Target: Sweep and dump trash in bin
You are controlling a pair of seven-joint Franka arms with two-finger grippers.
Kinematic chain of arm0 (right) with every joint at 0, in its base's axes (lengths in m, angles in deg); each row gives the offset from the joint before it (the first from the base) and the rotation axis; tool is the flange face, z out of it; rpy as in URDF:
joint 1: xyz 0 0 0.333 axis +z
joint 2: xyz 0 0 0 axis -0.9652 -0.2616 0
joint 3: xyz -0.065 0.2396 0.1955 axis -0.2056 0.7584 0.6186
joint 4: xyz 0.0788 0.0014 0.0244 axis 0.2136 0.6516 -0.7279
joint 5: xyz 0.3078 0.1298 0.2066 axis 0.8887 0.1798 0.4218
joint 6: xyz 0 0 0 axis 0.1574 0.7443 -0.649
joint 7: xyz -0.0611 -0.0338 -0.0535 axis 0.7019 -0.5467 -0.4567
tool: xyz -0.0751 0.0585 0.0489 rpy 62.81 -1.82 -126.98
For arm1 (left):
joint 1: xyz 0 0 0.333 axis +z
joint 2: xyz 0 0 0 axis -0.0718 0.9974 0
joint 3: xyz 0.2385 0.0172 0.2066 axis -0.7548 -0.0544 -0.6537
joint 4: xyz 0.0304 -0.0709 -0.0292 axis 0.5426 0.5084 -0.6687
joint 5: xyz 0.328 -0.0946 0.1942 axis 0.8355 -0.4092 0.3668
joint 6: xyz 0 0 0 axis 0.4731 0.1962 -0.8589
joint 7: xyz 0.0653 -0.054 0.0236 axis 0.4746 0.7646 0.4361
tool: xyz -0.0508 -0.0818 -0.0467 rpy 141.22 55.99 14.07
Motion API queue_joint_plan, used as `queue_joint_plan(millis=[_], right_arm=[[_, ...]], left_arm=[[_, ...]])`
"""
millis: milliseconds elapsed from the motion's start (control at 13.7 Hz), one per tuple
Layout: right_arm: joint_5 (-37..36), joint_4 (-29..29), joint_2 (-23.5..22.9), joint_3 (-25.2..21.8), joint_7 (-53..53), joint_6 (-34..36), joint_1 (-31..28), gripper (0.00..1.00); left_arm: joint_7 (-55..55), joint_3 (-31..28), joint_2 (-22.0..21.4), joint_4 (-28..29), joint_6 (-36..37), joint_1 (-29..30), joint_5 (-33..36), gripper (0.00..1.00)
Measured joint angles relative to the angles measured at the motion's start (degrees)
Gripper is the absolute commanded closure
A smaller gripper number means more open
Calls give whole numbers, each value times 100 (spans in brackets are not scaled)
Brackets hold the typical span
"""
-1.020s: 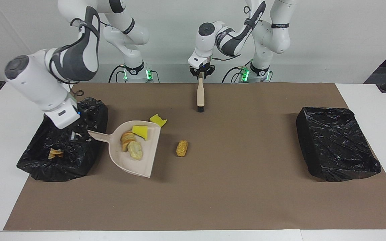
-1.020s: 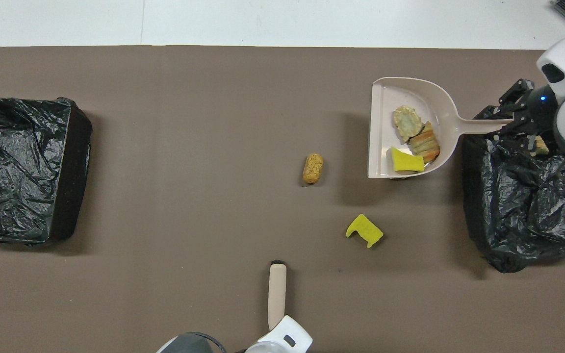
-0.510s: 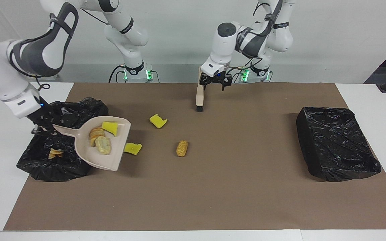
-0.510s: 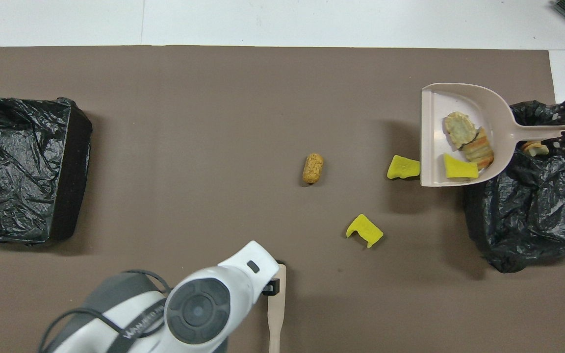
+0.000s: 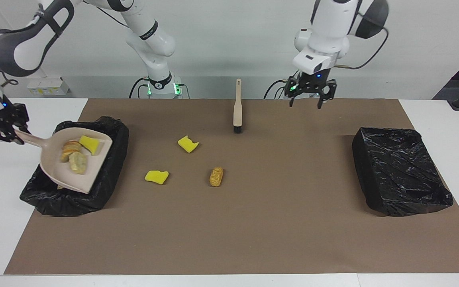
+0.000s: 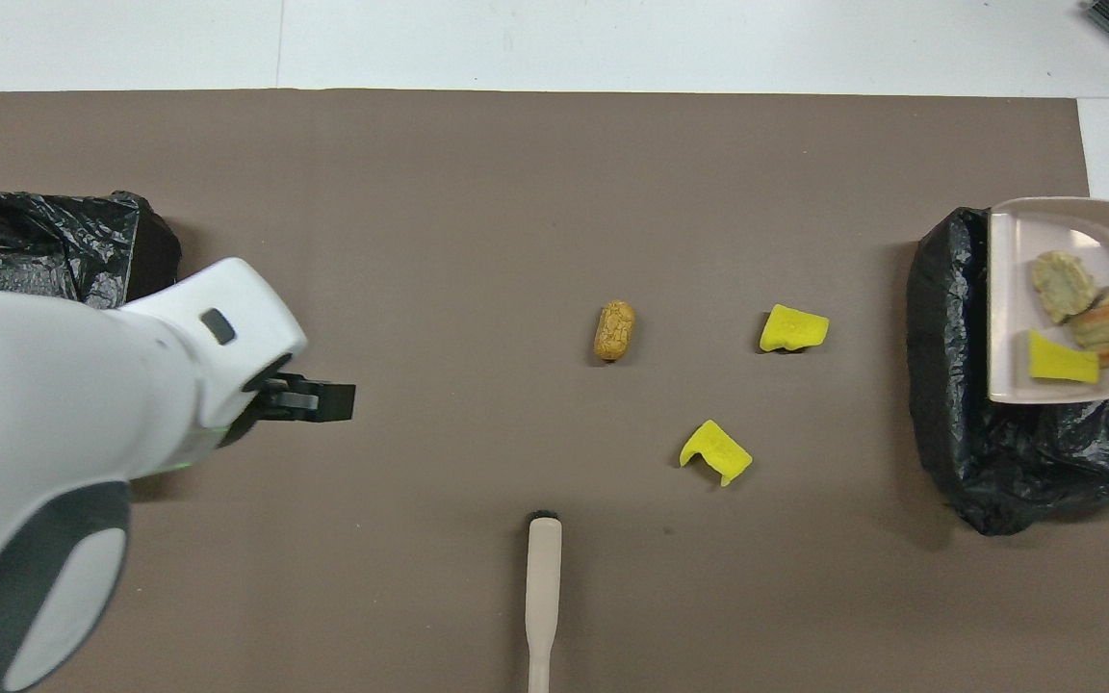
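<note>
Beige dustpan (image 5: 74, 163) held by right gripper (image 5: 4, 129), jaws clamped on handle, over bin (image 5: 106, 187); dump step in hand, tilt needed next. Left gripper (image 5: 309, 95) raised, jaws wide. Three trash pieces (image 5: 156, 176) lie on mat

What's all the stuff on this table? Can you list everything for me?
Dustpan: one, beige, held over the bin at the right arm's end, carrying three scraps.
Bins: two, lined with black bags, one at each end of the mat.
Yellow sponge chunks: two on the mat, one more in the dustpan.
Brown pastry lump: one on the mat, mid-table; two more lumps in the dustpan.
Brush: one, beige handle, lying on the mat near the robots.
Mat: one, brown, covering the white table.
Right gripper: shut on the dustpan's handle.
Left gripper: open, empty, above the mat.
</note>
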State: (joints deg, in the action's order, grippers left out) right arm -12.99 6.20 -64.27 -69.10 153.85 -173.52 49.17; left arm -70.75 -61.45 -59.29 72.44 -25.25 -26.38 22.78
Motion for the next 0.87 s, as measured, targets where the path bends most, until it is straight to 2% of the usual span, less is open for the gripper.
queue_joint_plan(millis=[292,583,729,875], right_arm=[[-1251,71,503,110,0,62,114,100],[-2603,337,530,133,-321,110,777,100],[-3080,376,535,133,-369,124,877,100],[-3469,375,582,114,-369,123,868,100]], left_arm=[[-659,-20,35,-1335,1067,1024,22,0],[-1308,-26,200,-2094,1549,1666,19,0],[-1768,-24,449,-2489,1836,1964,18,0],[-2095,-22,586,-2638,1911,2320,-63,0]])
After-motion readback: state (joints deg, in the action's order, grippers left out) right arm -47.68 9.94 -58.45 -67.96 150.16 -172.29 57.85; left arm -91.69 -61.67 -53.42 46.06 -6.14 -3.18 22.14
